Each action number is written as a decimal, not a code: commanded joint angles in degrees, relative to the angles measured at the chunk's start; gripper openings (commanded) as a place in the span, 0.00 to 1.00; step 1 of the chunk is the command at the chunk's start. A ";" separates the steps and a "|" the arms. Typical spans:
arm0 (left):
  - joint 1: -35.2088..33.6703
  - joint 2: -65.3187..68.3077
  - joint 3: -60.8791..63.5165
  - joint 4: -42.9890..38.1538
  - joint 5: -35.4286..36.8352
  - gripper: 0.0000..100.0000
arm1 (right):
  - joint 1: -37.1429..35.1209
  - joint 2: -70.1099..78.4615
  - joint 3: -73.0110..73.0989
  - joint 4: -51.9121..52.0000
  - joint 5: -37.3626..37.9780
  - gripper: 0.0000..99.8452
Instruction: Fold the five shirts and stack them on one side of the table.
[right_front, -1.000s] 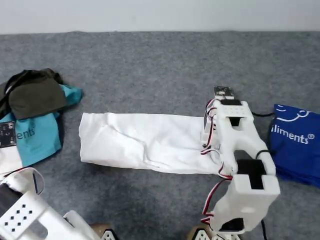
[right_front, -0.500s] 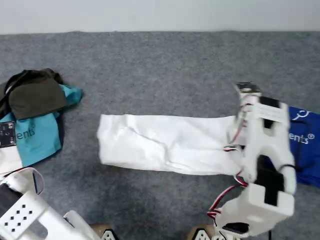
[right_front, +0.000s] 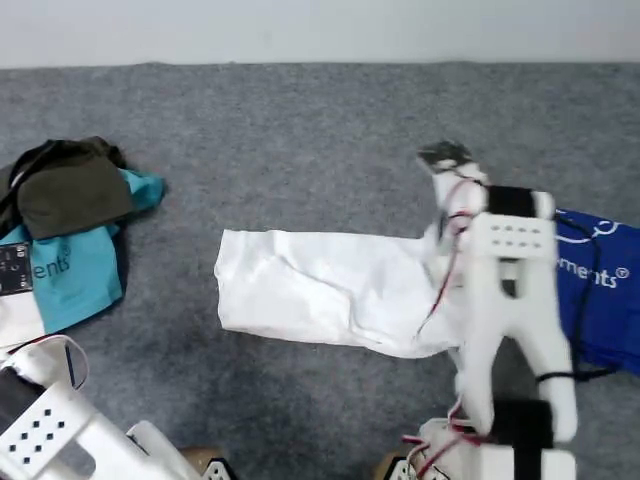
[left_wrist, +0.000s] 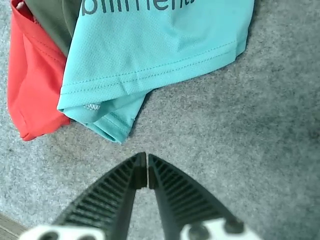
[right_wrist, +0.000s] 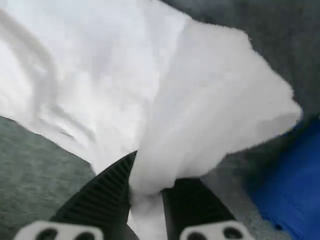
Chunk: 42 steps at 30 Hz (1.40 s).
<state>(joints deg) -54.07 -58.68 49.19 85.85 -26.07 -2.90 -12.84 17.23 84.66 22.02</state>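
A white shirt (right_front: 320, 285), folded into a long strip, lies across the middle of the grey table. My right gripper (right_wrist: 146, 192) is shut on the strip's right end, and the white cloth (right_wrist: 165, 110) is bunched and lifted between its fingers. In the high view the right arm (right_front: 505, 290) stands over that end, next to a folded blue shirt (right_front: 600, 290) at the right edge. My left gripper (left_wrist: 147, 172) is shut on nothing, low over bare table near a teal shirt (left_wrist: 160, 45) and a red shirt (left_wrist: 32, 85).
A heap at the left edge holds a dark olive shirt (right_front: 70, 190) on top of the teal shirt (right_front: 70, 275). The left arm's white base (right_front: 50, 425) fills the front left corner. Grey carpet-like table surface (right_front: 300, 130) runs to the back wall.
The right arm has dragged the white strip to the right, then raised its right end and swung back over it. The strip's left edge slid rightward. The left arm kept still.
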 joint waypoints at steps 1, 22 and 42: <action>-0.09 -1.05 -2.86 0.44 0.26 0.02 | -10.68 -6.29 -2.20 0.22 -5.19 0.01; -0.09 -1.05 -2.86 0.35 0.35 0.02 | -34.33 8.04 -4.48 -18.07 -10.20 0.01; 0.00 -1.05 -2.51 0.00 0.44 0.02 | -40.84 33.80 -40.88 -0.40 -10.20 0.23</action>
<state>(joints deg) -54.07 -58.68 49.19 85.85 -26.07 -42.20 20.66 -14.95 80.62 12.18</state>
